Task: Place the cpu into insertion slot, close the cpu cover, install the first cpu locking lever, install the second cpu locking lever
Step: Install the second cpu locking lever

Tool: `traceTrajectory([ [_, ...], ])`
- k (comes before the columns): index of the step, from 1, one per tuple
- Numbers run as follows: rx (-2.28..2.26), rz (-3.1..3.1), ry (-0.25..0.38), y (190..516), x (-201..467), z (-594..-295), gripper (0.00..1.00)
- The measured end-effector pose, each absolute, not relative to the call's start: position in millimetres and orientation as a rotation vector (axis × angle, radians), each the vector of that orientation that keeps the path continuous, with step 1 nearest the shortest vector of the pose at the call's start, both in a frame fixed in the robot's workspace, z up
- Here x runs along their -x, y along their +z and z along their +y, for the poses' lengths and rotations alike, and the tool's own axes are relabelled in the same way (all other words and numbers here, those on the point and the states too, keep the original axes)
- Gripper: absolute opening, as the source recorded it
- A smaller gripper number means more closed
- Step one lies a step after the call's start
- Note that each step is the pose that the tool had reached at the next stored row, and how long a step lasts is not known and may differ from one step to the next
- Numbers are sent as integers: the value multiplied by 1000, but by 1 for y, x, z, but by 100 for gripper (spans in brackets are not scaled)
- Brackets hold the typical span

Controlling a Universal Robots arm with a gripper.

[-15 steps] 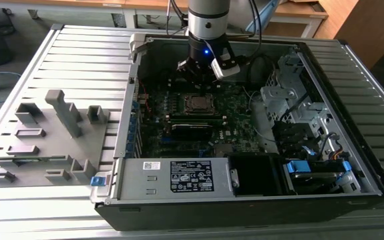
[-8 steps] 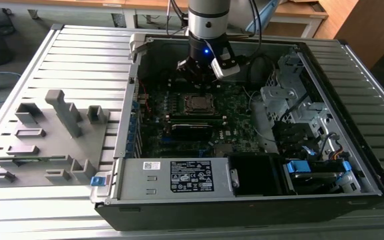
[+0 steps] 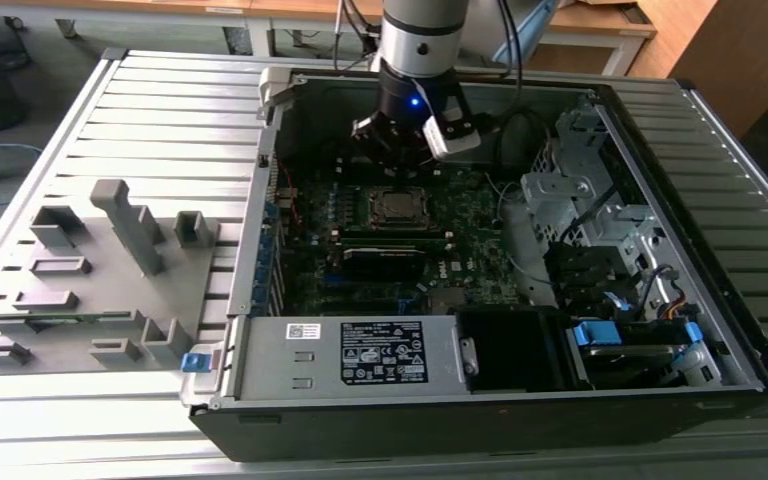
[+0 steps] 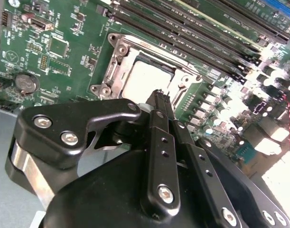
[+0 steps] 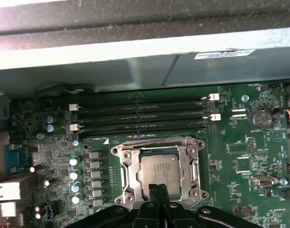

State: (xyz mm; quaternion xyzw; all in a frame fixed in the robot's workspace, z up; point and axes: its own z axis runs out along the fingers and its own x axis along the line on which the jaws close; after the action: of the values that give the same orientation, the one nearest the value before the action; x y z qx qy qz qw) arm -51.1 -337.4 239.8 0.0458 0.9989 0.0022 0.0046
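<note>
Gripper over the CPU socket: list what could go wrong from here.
1. The gripper has its fingers together, right at the edge of the cpu cover; a sideways slip might scrape the cpu seated inside it.
2. Small capacitors and the memory slots stand close around the socket, so a wide sweep could strike them.

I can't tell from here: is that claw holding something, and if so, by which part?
Nothing is held. The gripper has its fingers pressed together with nothing between them, poised just over the edge of the cpu, which already sits in its socket under the metal cover.
</note>
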Motion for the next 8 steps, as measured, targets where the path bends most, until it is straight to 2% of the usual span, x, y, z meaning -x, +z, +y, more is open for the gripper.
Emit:
traceTrajectory([
  [8,-113,3130,7,240,47,-338,11],
])
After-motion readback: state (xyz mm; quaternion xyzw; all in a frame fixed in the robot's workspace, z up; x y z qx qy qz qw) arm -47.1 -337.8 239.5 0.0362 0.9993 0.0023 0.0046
